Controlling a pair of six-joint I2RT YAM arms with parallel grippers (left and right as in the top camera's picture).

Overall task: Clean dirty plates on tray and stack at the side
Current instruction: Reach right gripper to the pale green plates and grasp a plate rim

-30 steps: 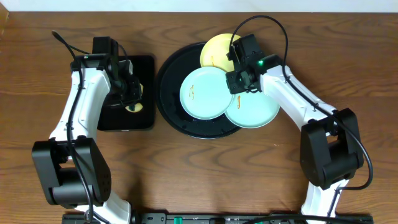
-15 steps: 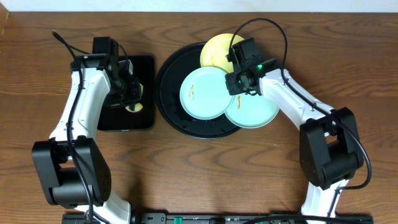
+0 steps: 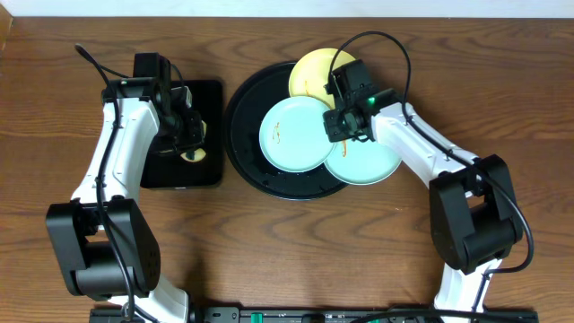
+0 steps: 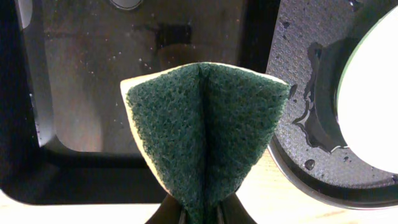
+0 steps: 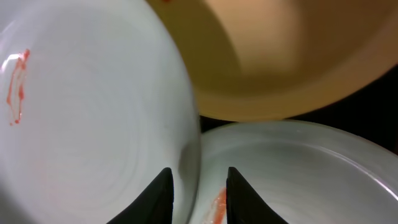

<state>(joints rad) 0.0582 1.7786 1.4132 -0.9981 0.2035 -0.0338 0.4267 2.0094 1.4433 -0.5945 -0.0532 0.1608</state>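
My right fingers [image 3: 339, 126] are apart, straddling the mint plate [image 3: 291, 135] rim on the round tray [image 3: 242, 117] toward the desk's far edge; set to lift it, I reckon. Left fingers [image 3: 191, 136] clamp the sponge [image 4: 202, 143] folded, ready to scrub.

The left arm [image 3: 109, 166] and right arm [image 3: 421, 144] share white link shells and bulky black joint housings. A thin black cable [image 3: 401, 47] loops above each wrist. A green light [image 3: 369, 100] glows near the right wrist. The left fingers [image 4: 236, 213] and right fingers [image 5: 160, 194] are short, black and tapered.
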